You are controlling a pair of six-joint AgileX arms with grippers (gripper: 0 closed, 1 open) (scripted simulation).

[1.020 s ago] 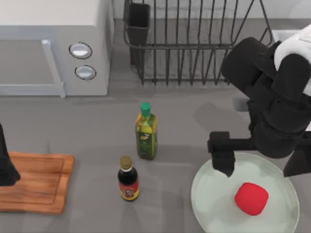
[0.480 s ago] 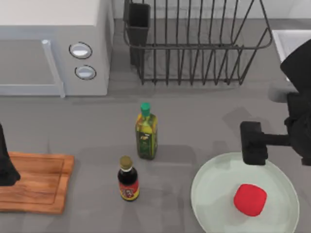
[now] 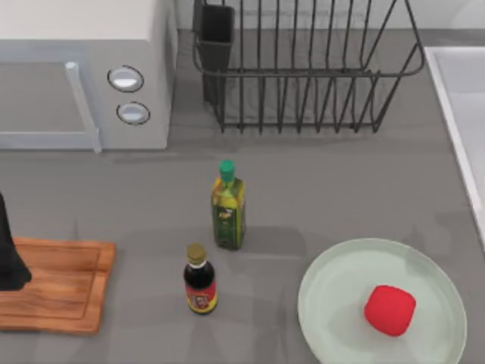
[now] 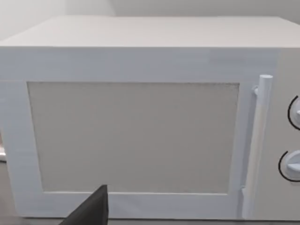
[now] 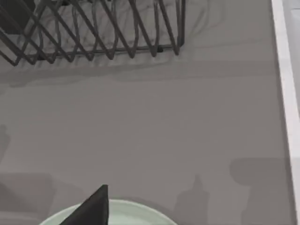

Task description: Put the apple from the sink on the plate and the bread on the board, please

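The red apple (image 3: 390,309) lies on the pale green plate (image 3: 333,296) at the front right, free of any grip. The wooden board (image 3: 61,284) sits bare at the front left, and my left arm (image 3: 9,254) stands as a dark shape over its left end. The sink (image 3: 455,129) runs along the right edge of the table. The bread is out of view. A dark part of my right gripper (image 5: 93,208) hangs near the plate's rim (image 5: 136,213). A dark part of my left gripper (image 4: 91,211) faces the microwave.
A white microwave (image 3: 83,76) stands at the back left, close in front of the left wrist camera (image 4: 140,122). A black wire dish rack (image 3: 303,68) is at the back middle. A green-capped oil bottle (image 3: 228,206) and a dark sauce bottle (image 3: 200,280) stand mid-table.
My right arm has pulled away to the right, off the plate and out of the top view. The apple stays on the plate. The left arm has not moved.
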